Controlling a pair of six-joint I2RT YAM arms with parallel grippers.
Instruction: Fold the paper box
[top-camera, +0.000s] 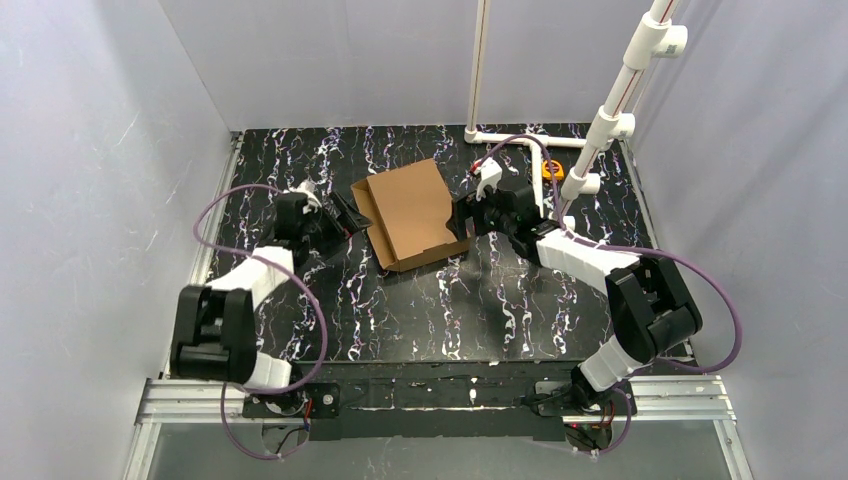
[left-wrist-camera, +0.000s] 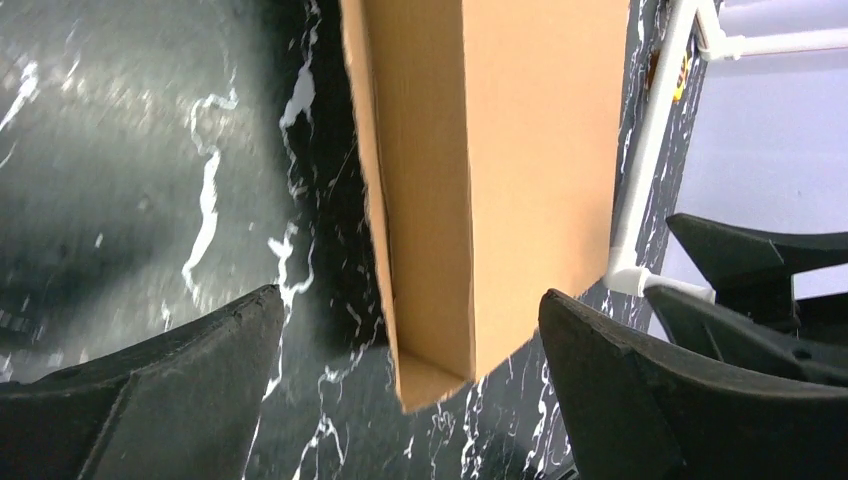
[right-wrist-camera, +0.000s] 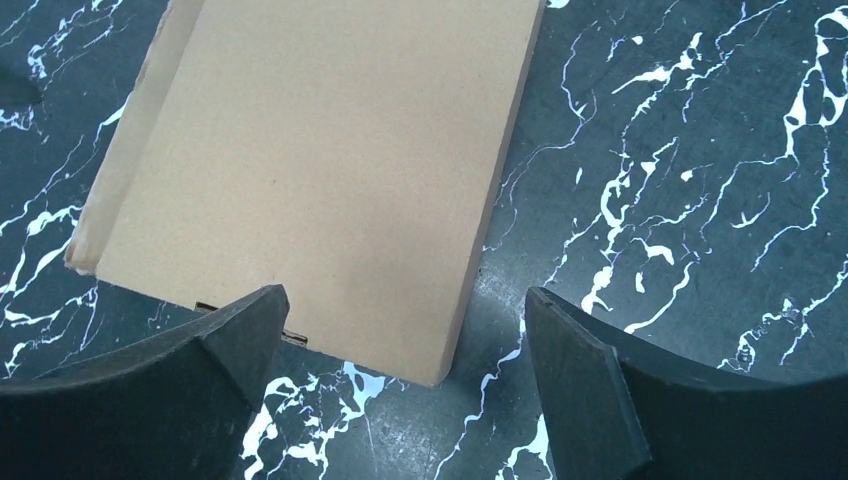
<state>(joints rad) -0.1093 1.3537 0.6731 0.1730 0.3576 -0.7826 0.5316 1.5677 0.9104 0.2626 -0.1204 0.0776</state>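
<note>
The paper box (top-camera: 410, 213) is a brown cardboard mailer lying flat on the black marbled table, lid down, with a side flap standing slightly out along its left edge. My left gripper (top-camera: 345, 215) sits just left of it, open and holding nothing. In the left wrist view the box (left-wrist-camera: 500, 180) shows its open side wall ahead of the left gripper (left-wrist-camera: 410, 300), apart from both fingers. My right gripper (top-camera: 462, 215) is at the box's right side, open. In the right wrist view a corner of the box (right-wrist-camera: 320, 170) reaches between the fingers of the right gripper (right-wrist-camera: 405, 295) without being gripped.
A white pipe frame (top-camera: 610, 110) rises at the back right, with a small orange object (top-camera: 552, 168) at its foot. White walls (top-camera: 100, 150) enclose the table on the left, back and right.
</note>
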